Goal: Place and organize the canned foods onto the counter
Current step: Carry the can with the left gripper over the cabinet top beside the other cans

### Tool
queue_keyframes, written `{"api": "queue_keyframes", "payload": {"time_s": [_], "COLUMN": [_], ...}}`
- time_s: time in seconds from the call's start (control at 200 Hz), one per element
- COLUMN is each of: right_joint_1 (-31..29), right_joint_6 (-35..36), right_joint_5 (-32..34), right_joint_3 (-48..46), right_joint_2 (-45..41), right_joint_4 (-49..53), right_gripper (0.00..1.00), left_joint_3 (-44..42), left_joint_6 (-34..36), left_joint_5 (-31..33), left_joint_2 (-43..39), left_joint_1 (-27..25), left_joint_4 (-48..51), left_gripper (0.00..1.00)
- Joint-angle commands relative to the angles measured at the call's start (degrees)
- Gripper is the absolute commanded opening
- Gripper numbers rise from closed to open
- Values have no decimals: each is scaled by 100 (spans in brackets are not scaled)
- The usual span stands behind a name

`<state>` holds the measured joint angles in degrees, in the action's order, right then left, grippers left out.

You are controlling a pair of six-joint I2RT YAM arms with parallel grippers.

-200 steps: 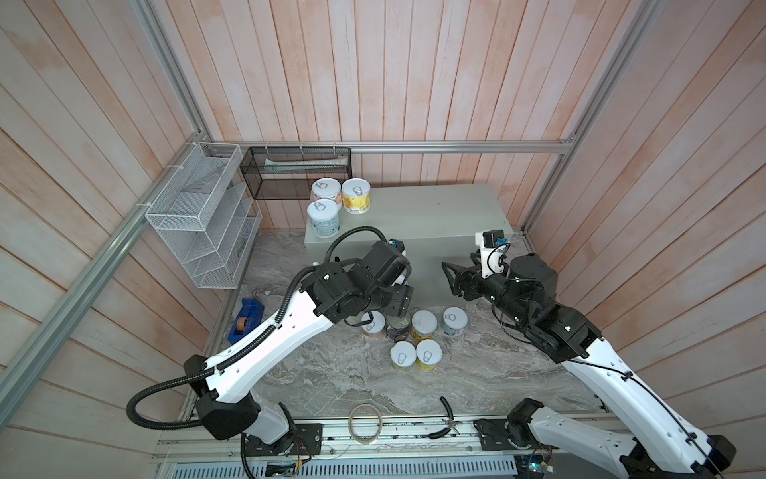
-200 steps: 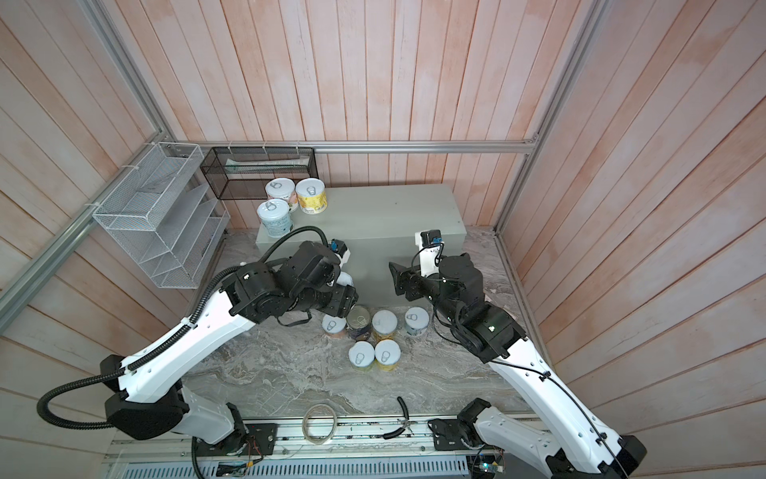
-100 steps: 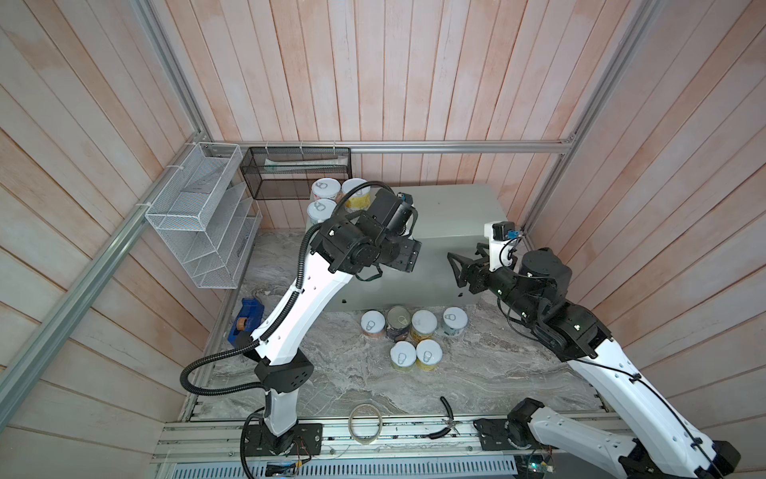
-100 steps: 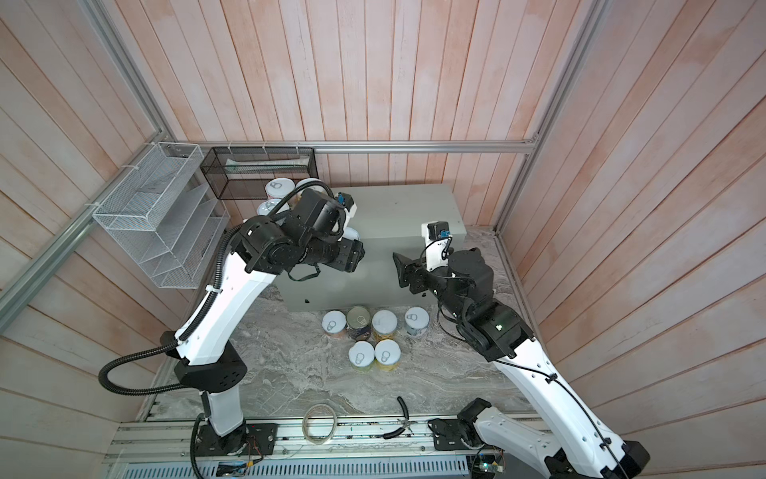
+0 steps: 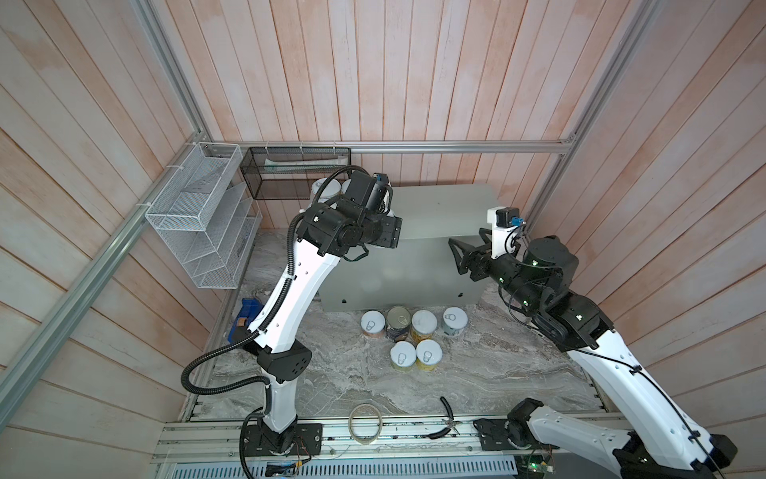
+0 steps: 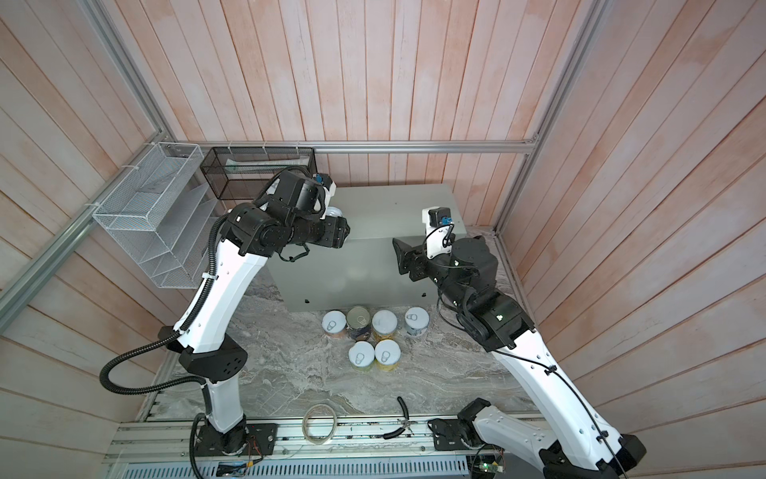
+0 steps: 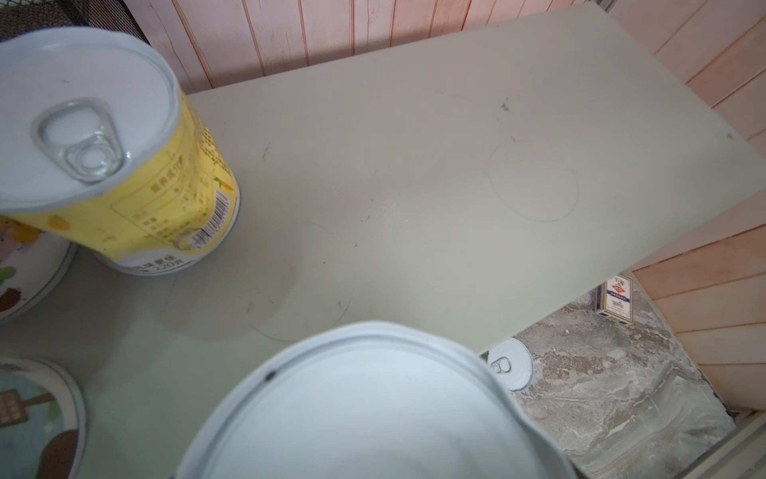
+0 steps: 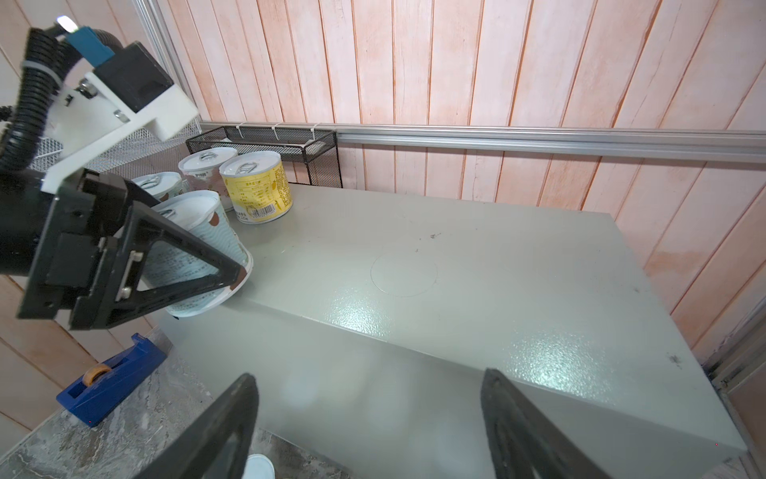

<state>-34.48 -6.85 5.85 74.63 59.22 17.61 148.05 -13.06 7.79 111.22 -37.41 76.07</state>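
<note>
Nearest, 6 cans (image 5: pixel 423 322) stand upright in a tight cluster on the marble (image 5: pixel 476 373), just before the front face of the counter (image 5: pixel 447 211); none of these is placed yet. Above them and to their right, the right claw (image 5: pixel 455 256) hangs in front of that face with its jaws wide and nothing between them. Farther in, over the left part of the counter, the left claw (image 8: pixel 215 265) is clamped on a 4th can (image 8: pixel 195 236). This can is teal-striped and tilted, with its base low over the edge; I cannot tell whether it touches the top. Farthest back, in the left rear corner, 3 cans already stand close together on the top: a yellow one (image 8: pixel 257 186), a pink one (image 8: pixel 203 170) and a teal one (image 8: pixel 159 186). By my count 3 of 10 are done, 1 looks about to be set down, and 6 remain. The rest of the top is bare, so there should be room for tidy rows.
</note>
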Motion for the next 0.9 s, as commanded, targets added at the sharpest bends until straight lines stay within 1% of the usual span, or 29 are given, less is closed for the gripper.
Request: {"api": "queue_keyframes", "payload": {"time_s": [0.0, 0.185, 0.21, 0.23, 0.32, 0.41, 0.42, 0.44, 0.49, 0.535, 0.545, 0.895], "right_joint_1": [37, 50, 50, 49, 49, 49, 52, 48, 51, 48, 49, 52], "right_joint_6": [36, 17, 13, 17, 17, 8, 6, 0, -8, -22, -23, -38], "right_joint_5": [-112, -212, -227, -242, -324, -369, -373, -374, -387, -396, -401, -570], "right_joint_3": [192, 248, 269, 286, 327, 333, 328, 333, 319, 299, 289, 219], "right_joint_2": [54, 141, 163, 180, 251, 306, 309, 316, 328, 337, 340, 374], "right_joint_4": [-193, -250, -244, -235, -223, -214, -214, -214, -231, -248, -255, -318], "right_gripper": [83, 83, 83, 83, 83, 84, 84, 84, 84, 84, 84, 84], "left_joint_3": [266, 397, 399, 400, 399, 395, 394, 387, 390, 391, 391, 484], "left_joint_6": [18, 9, 3, -3, 4, 11, 15, 23, 39, 46, 48, 212], "left_joint_5": [-22, 39, 24, 10, 45, 136, 148, 167, 203, 230, 231, 328], "left_joint_2": [140, 289, 299, 306, 354, 383, 390, 392, 399, 405, 402, 274], "left_joint_1": [126, 233, 255, 254, 266, 268, 269, 267, 261, 279, 278, 331], "left_joint_4": [-553, -738, -746, -756, -775, -775, -771, -776, -778, -790, -794, -1174], "left_gripper": [0, 0, 3, 8, 36, 52, 56, 67, 80, 98, 100, 100]}}
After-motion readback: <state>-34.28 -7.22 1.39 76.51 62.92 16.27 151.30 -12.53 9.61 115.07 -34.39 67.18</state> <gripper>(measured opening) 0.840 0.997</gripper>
